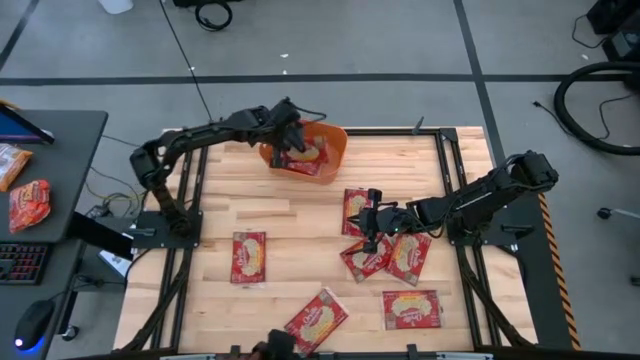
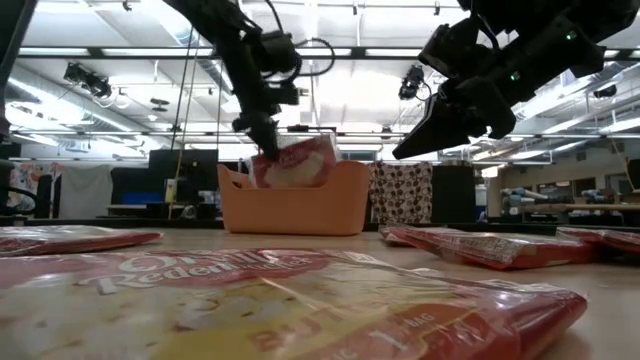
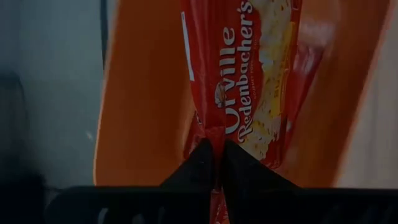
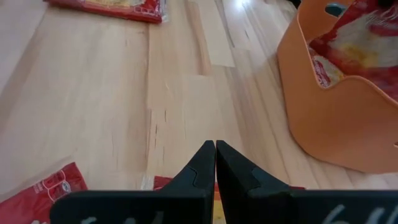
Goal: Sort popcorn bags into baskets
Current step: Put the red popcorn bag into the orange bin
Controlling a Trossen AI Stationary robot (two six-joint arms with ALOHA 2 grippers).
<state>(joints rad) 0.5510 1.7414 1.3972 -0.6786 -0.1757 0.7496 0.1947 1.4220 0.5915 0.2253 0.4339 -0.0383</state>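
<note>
a red popcorn bag (image 3: 239,93) hangs upright over the orange basket (image 1: 325,152), its lower part inside the tub. its nearer edge is pinched between the two dark fingers (image 3: 205,165) of the left gripper (image 1: 290,137), which are clenched on the foil with the bag running straight out ahead of them. in the low view the bag (image 2: 295,163) pokes above the basket rim (image 2: 293,212) with the left gripper (image 2: 262,135) gripping it from above. more red foil lies inside the tub, seen in the right wrist view (image 4: 354,50).

the basket stands at 12 o'clock on the wooden bench (image 1: 300,225), near the far edge.

the right gripper (image 1: 371,228) is at about 3 o'clock from the bench centre, raised above a cluster of bags; its fingers (image 4: 205,165) are pressed together with nothing between them. just under and beside it lie one bag (image 1: 358,210) toward 12, one (image 1: 366,258) toward 6, and one (image 1: 409,255) toward 4.

farther out, a bag (image 1: 411,309) lies at 5 o'clock, another (image 1: 316,321) at 6 near the front edge, and one (image 1: 249,257) at 8 o'clock, well apart from the rest.

on a dark side table at 9 o'clock, off the bench, lies an orange-red snack packet (image 1: 30,203).
</note>
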